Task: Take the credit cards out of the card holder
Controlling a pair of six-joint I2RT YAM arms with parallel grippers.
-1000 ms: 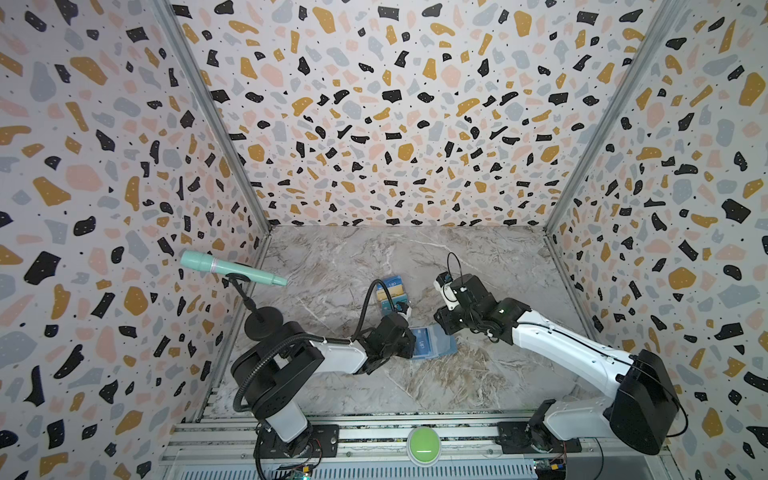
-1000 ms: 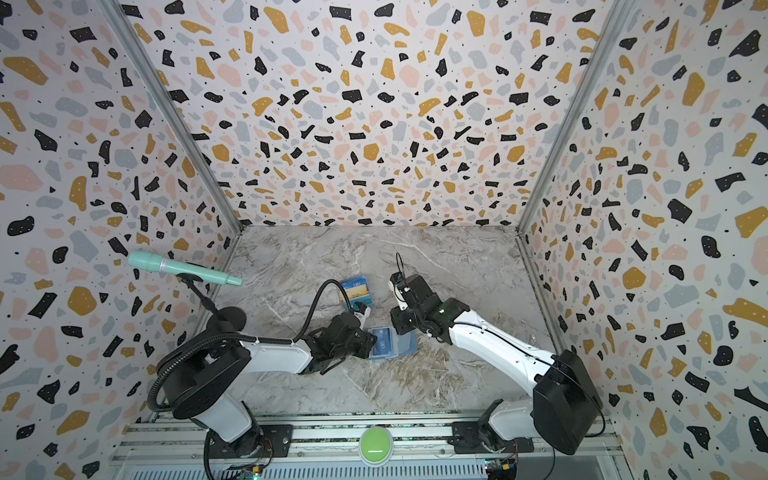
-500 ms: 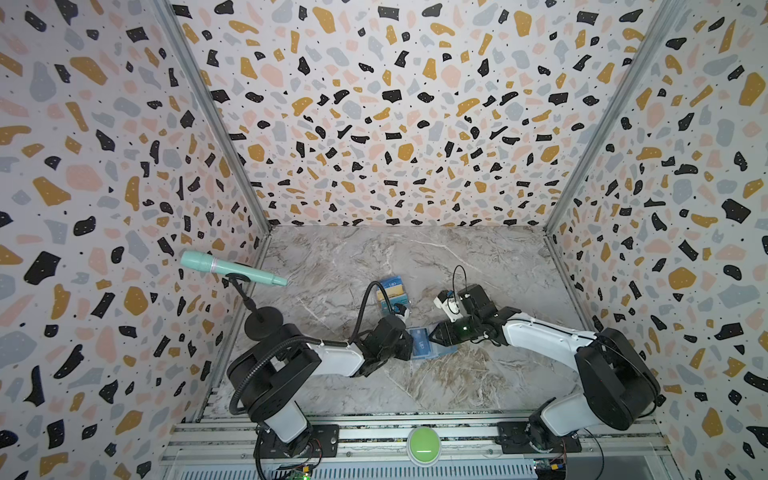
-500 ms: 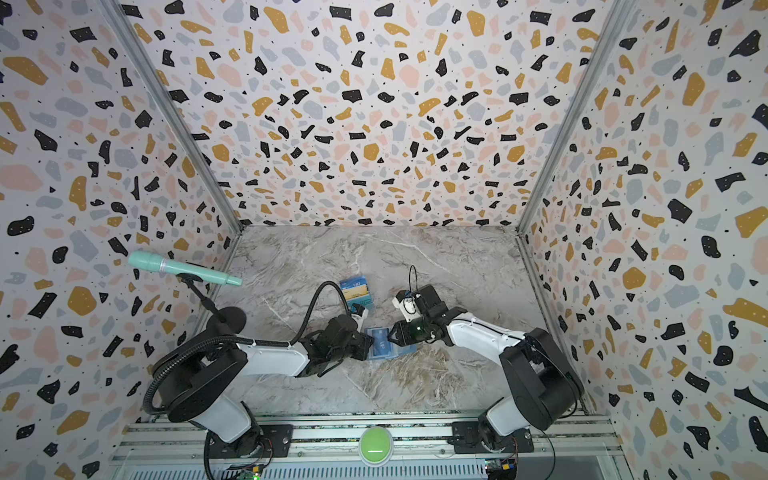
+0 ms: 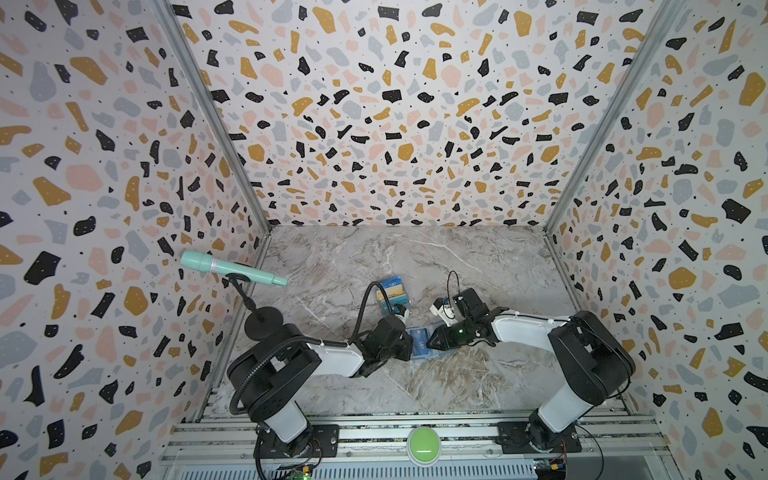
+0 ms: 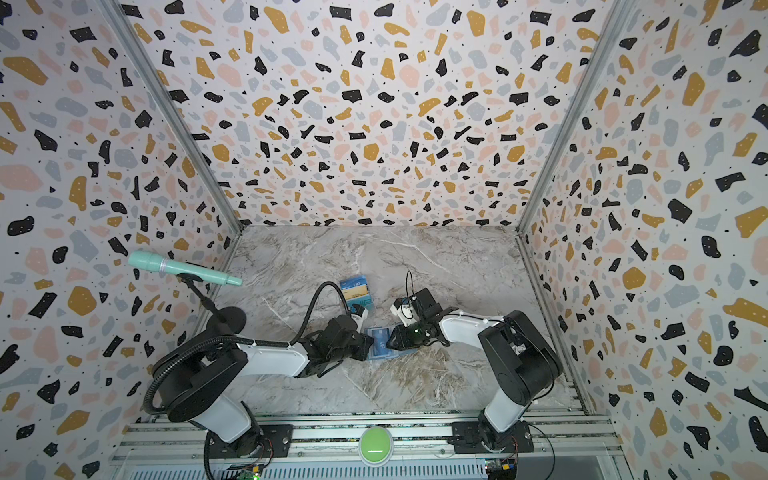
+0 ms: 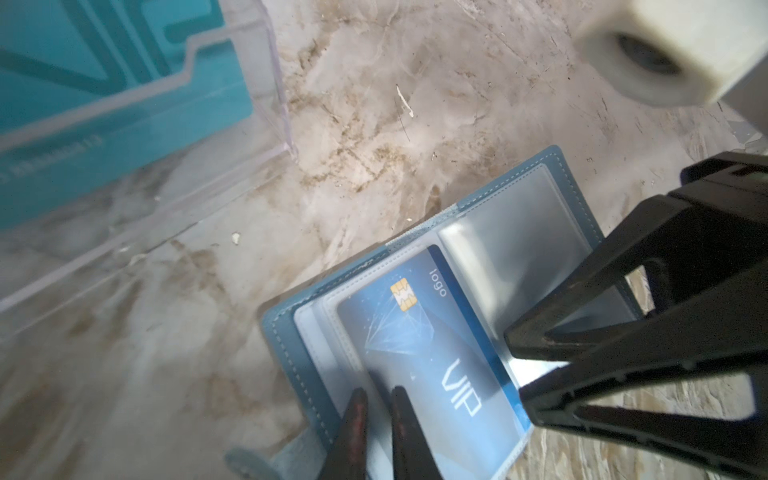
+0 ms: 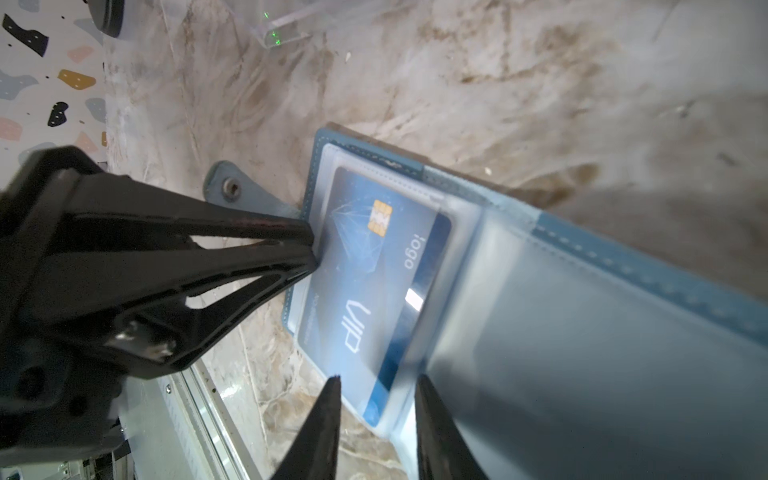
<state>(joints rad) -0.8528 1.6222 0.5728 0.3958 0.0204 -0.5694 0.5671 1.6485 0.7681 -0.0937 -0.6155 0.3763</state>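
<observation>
Left wrist view, stitched dusty-blue card holder (image 7: 552, 174), glossy blue card (image 7: 432, 353)

Blue card (image 7: 432, 353) reads "VIP" and "logo".

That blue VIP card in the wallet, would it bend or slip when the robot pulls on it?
The VIP card looks flat and thin, so probably stiff with slight flex. Its glossy face, under a clear sleeve of the card holder, suggests it may slide easily. The left hand is still part open over that edge, so it has no hold yet.
</observation>
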